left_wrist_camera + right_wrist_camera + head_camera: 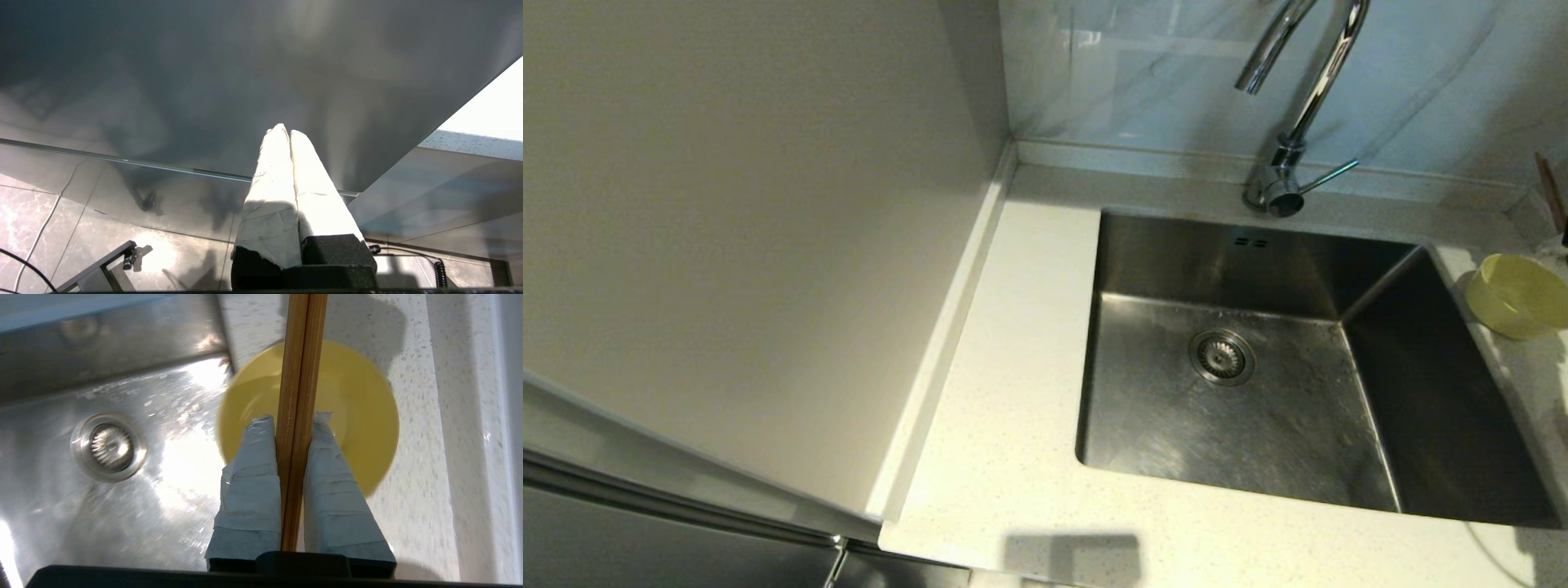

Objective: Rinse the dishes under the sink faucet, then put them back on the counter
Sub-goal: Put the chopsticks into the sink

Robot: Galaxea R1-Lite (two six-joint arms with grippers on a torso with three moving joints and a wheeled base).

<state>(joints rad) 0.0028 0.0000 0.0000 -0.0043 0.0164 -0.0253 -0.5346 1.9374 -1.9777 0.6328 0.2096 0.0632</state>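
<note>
Head view: you see the sink (1258, 392) set in the counter (1013, 343), with the strainer (1222, 357) in its floor and the faucet (1294, 106) rising behind its far rim. The yellow bowl (1517, 296) stands upright on the counter just beside the sink's right rim. A brown stick (1550, 192), probably the chopsticks, shows at the right edge above the bowl. Neither arm is in this view.

Left wrist view: you find the left gripper (289, 132) with its fingers pressed together on nothing, parked below counter level in front of a dark cabinet panel (245, 81), above the floor (41, 220).

Right wrist view: the right gripper (292, 418) has its fingers clamped on the chopsticks (300, 375), which run straight between them. The gripper hangs over the bowl (355, 416) at the sink's edge.
</note>
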